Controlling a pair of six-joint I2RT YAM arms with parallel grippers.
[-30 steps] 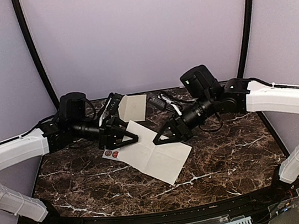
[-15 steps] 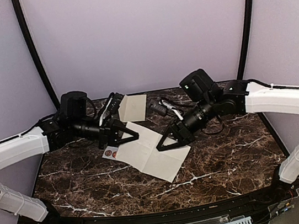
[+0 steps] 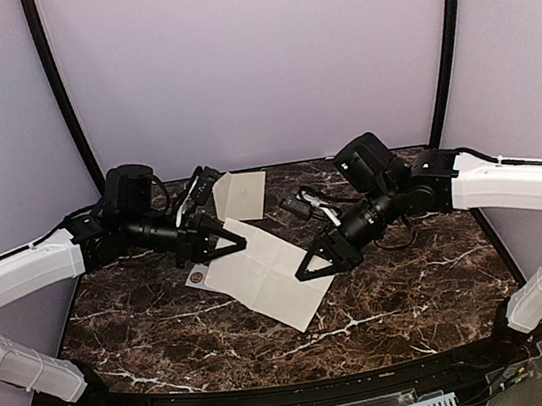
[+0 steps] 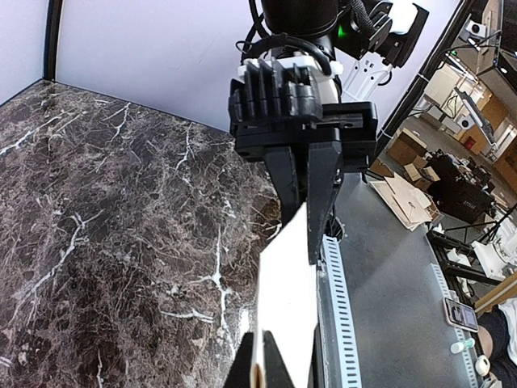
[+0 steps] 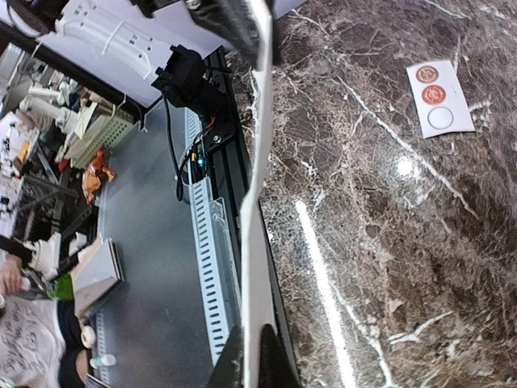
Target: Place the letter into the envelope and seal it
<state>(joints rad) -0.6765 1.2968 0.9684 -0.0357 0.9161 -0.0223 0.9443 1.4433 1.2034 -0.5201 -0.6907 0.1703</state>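
Closer to the near edge now, the right hand (image 3: pixel 309 270) pinches the letter (image 3: pixel 267 282), and the left hand (image 3: pixel 239 247) grips it too, above the surface (image 3: pixel 414 284) middle. The envelope (image 3: pixel 241 195) lies by the far edge.

Clad in white shells along left arm (image 3: pixel 19 279) and right arm (image 3: pixel 521 183); black at joints, wrists, tapered fingers (image 4: pixel 323 186); strung with thin black cables (image 3: pixel 303 201).

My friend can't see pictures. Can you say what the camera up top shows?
The robot's left gripper and right gripper pinch opposite edges of a large pale creased paper sheet over a dark marble table. A smaller tan paper lies farther back, and a white sticker strip with red seals lies beside the sheet.
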